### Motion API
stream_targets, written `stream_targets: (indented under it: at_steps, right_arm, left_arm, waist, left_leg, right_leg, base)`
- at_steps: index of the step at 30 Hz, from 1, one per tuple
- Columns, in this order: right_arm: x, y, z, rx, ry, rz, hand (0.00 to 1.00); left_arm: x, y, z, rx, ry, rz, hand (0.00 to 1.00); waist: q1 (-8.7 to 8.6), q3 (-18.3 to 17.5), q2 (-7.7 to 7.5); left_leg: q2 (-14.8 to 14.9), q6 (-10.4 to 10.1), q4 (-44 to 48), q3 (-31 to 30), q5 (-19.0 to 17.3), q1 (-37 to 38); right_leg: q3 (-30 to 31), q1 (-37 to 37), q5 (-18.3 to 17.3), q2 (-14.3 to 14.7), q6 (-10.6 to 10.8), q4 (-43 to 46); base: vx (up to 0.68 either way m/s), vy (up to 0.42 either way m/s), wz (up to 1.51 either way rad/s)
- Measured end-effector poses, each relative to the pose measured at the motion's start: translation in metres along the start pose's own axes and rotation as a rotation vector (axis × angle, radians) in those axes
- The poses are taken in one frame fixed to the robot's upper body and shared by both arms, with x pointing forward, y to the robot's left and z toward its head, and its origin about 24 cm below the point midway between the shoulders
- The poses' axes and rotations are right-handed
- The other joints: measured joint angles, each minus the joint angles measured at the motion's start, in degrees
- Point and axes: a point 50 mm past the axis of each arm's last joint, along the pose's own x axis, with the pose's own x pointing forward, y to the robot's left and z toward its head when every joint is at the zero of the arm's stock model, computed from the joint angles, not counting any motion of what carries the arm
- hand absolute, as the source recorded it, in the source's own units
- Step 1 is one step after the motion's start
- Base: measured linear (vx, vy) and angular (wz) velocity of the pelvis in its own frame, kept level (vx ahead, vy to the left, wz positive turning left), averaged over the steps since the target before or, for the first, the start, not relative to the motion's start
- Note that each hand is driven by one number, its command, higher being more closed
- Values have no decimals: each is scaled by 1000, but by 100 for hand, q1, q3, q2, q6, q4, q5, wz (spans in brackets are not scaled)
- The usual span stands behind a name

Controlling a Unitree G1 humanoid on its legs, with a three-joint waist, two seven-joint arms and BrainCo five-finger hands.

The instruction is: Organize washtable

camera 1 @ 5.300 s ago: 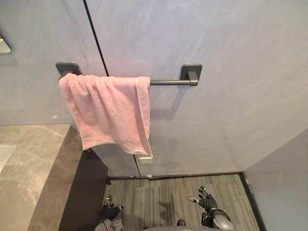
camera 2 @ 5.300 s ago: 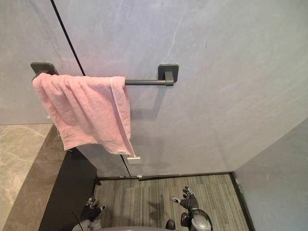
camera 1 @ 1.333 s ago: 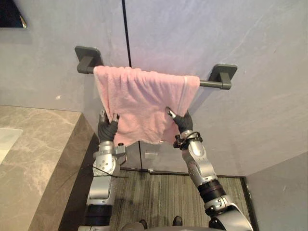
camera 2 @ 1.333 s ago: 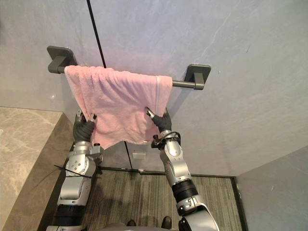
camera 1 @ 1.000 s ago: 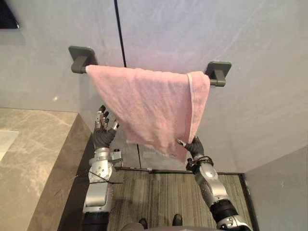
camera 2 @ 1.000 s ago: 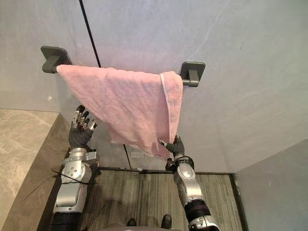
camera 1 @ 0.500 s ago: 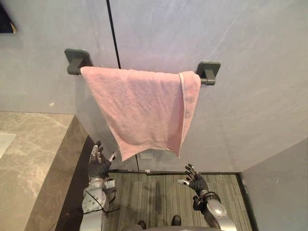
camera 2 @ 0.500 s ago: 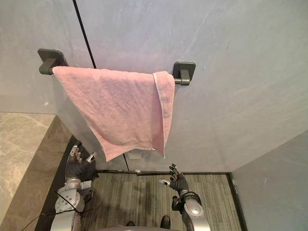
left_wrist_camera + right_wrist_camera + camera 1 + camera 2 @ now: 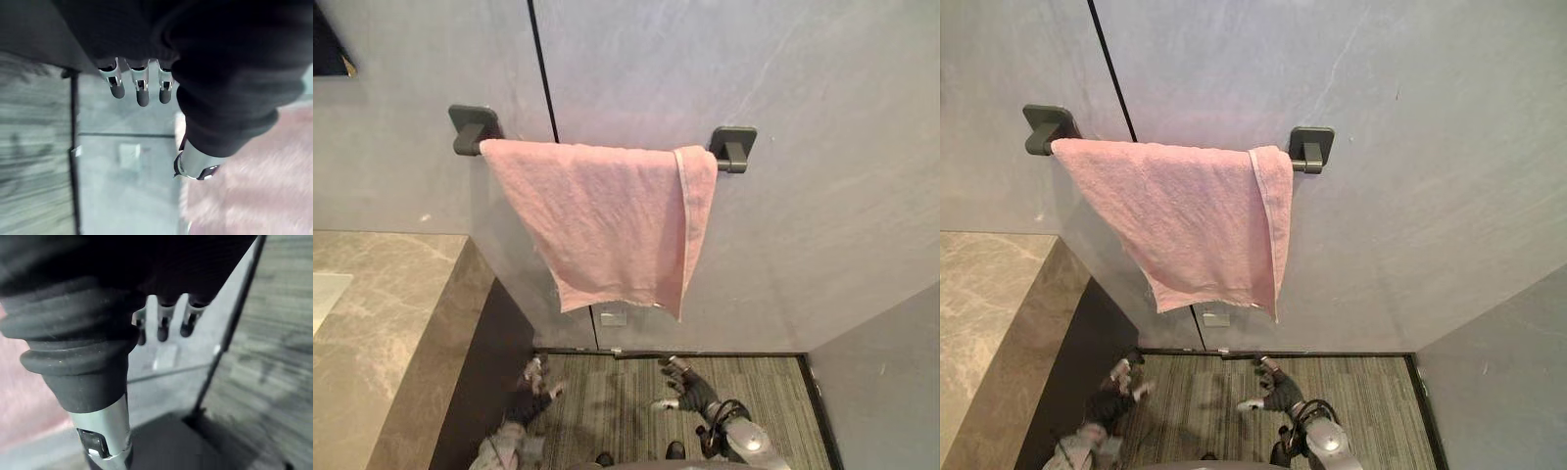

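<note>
A pink towel (image 9: 607,220) hangs spread over the dark towel bar (image 9: 729,164) on the grey wall, covering nearly the whole bar, its lower edge slanting. Both hands are in mid-air, well below the towel and touching nothing. My left hand (image 9: 530,399) is at the lower left with relaxed fingers (image 9: 139,90). My right hand (image 9: 687,392) is at the lower middle, fingers (image 9: 164,328) straight and holding nothing. The towel's pink cloth (image 9: 244,171) shows past the left hand in the left wrist view.
A marble washtable counter (image 9: 382,333) with a dark side panel (image 9: 484,382) stands at the left. A small white wall plate (image 9: 613,315) sits under the towel. Striped grey carpet (image 9: 626,401) covers the floor. A grey wall (image 9: 891,392) closes the right.
The towel was bunched at the bar's left end, then both hands pulled it out along the bar. Both hands have let go and then moved up.
</note>
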Motion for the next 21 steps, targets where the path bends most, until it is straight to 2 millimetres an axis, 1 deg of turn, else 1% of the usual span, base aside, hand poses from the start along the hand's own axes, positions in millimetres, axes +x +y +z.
stream_targets:
  at_steps: [2,3,4,5,6,7,8,9,10,11,12,13,14,15,18,21]
  right_arm:
    - [-1,12,11,-34,-42,120,0]
    - [-2,18,22,-53,-82,181,0]
    - [-1,24,34,-63,-133,231,0]
    - [-2,26,41,-73,-159,249,0]
    - [-1,30,56,-66,-226,279,0]
    - [0,33,64,-63,-259,295,0]
    - [2,36,80,-73,-320,322,0]
    - [5,39,95,-58,-382,351,0]
    - [6,42,102,-55,-410,365,0]
    - [9,46,115,-47,-458,384,0]
    - [11,48,127,-29,-504,389,0]
    - [12,48,132,-23,-524,389,0]
    - [15,47,146,-15,-568,385,0]
    - [15,47,148,-12,-573,384,0]
    - [18,47,163,3,-624,372,0]
    - [19,51,172,-1,-662,360,0]
  left_arm:
    - [-5,-7,-4,-21,29,-139,0]
    - [-5,-14,-2,-44,25,-218,0]
    - [-5,-22,4,-67,5,-286,0]
    - [-5,-27,8,-80,-10,-317,0]
    - [-2,-38,18,-128,-57,-369,0]
    - [1,-42,24,-147,-84,-391,0]
    - [8,-52,38,-171,-141,-431,0]
    - [15,-58,52,-187,-203,-446,0]
    - [19,-61,59,-191,-236,-448,0]
    - [24,-66,73,-200,-305,-435,0]
    - [28,-67,89,-204,-378,-415,0]
    - [30,-68,94,-207,-407,-408,0]
    - [33,-70,110,-221,-483,-385,0]
    - [34,-70,112,-223,-491,-382,0]
    - [34,-74,128,-266,-569,-344,0]
    - [34,-77,139,-331,-624,-317,0]
  waist:
    - [4,2,2]
    - [9,1,1]
    - [6,-4,-6]
    - [-1,-6,-10]
    - [-2,-12,-20]
    - [-12,-14,-22]
    - [-30,-14,-23]
    - [-43,-14,-23]
    - [-36,-14,-25]
    - [-30,-20,-33]
    - [-25,-25,-39]
    - [-22,-25,-40]
    - [-12,-24,-36]
    - [-8,-24,-36]
    - [4,-25,-38]
    - [6,-25,-37]
  left_leg:
    - [0,4,19,12,-20,1]
    - [-3,9,34,18,-24,2]
    - [-7,19,44,22,-28,2]
    - [-10,33,50,22,-24,2]
    - [-19,45,57,17,-25,3]
    - [-26,45,57,10,-25,3]
    - [-40,48,59,-19,-23,3]
    - [-51,49,63,-53,-22,16]
    - [-55,49,62,-57,-22,39]
    - [-61,49,61,-68,-22,76]
    - [-70,51,63,-91,-21,85]
    - [-78,52,66,-106,-20,86]
    - [-95,54,69,-138,-18,112]
    - [-96,54,68,-141,-18,119]
    - [-102,55,68,-211,-17,208]
    - [-120,68,68,-212,-7,205]
  right_leg:
    - [-7,12,-6,-6,5,0]
    - [-24,26,-5,-15,3,1]
    - [-29,31,-5,-21,1,1]
    - [-34,33,-5,-25,0,1]
    - [-49,41,-7,-35,-1,2]
    - [-77,44,-8,-45,-3,2]
    - [-132,59,-9,-59,-3,2]
    - [-167,91,-10,-70,-4,2]
    - [-169,114,-12,-74,-6,3]
    - [-171,150,-17,-81,-8,3]
    - [-176,168,-24,-88,-3,3]
    - [-189,174,-25,-95,-3,4]
    - [-221,209,-30,-109,-2,4]
    - [-225,216,-32,-109,-1,5]
    - [-272,210,-185,-134,-3,262]
    - [-272,193,-194,-156,-3,300]
  base:
    - [13,11,2]
    - [26,25,5]
    - [22,22,3]
    - [0,0,0]
    - [0,0,0]
    - [17,24,6]
    - [8,22,13]
    - [9,27,13]
    - [1,23,10]
    - [-5,20,7]
    - [-9,17,8]
    - [-19,15,12]
    - [-20,11,9]
    - [-28,11,8]
    - [-20,11,9]
    - [-20,12,2]
